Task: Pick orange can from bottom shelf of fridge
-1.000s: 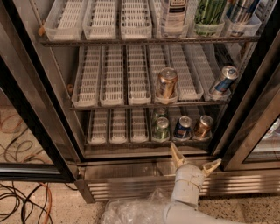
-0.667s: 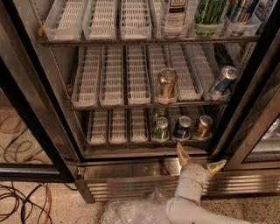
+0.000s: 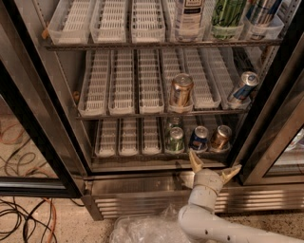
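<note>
The fridge [image 3: 57, 142] stands open in front of me. On its bottom shelf [image 3: 128, 154], lined with white slotted trays, stand a green can [image 3: 175, 139], a blue can [image 3: 198, 138] and the orange can [image 3: 221, 137] at the right end. A like copper can with whitish patches [image 3: 181, 90] stands on the rack above. My gripper [image 3: 213, 166] is open and empty, its two tan fingers spread just below and in front of the bottom shelf, under the blue and orange cans.
A tilted blue can [image 3: 242, 88] leans on the middle rack at right. Bottles and cans [image 3: 228, 14] fill the top rack's right side. The black door frame [image 3: 266, 109] stands close on the right. Crumpled clear plastic [image 3: 147, 228] lies below. Cables [image 3: 23, 213] lie on the floor at left.
My gripper has moved a little forward toward the bottom shelf. The cans have not moved.
</note>
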### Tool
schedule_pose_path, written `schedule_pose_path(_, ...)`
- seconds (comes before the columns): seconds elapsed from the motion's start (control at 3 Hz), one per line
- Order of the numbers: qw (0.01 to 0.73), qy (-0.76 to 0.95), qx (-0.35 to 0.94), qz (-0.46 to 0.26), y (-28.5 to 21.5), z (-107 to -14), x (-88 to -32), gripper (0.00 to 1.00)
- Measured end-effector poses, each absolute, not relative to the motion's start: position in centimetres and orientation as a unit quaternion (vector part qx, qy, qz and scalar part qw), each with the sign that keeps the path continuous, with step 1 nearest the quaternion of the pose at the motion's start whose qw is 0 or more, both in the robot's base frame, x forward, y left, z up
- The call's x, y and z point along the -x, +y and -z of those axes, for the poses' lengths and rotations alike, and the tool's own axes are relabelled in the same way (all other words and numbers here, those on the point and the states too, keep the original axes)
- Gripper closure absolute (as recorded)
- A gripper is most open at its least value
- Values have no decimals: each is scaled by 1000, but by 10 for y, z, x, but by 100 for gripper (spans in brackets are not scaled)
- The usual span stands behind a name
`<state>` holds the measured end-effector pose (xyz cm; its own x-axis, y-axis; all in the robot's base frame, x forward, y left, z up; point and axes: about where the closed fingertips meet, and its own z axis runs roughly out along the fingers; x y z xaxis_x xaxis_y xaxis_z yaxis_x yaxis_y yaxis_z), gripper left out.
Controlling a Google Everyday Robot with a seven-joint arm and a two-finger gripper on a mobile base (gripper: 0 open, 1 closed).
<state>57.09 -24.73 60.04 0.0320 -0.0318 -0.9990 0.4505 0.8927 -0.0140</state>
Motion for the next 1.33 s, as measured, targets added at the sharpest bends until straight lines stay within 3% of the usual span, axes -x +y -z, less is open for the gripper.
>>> schedule_pose_path(0.33,701,674,-156,172,-248,-601,-571,0)
schedule_pose_path(0.67,701,674,-156,172,-248,-601,-571,8)
schedule_pose_path(1.33,701,674,-156,172,-248,-601,-571,50)
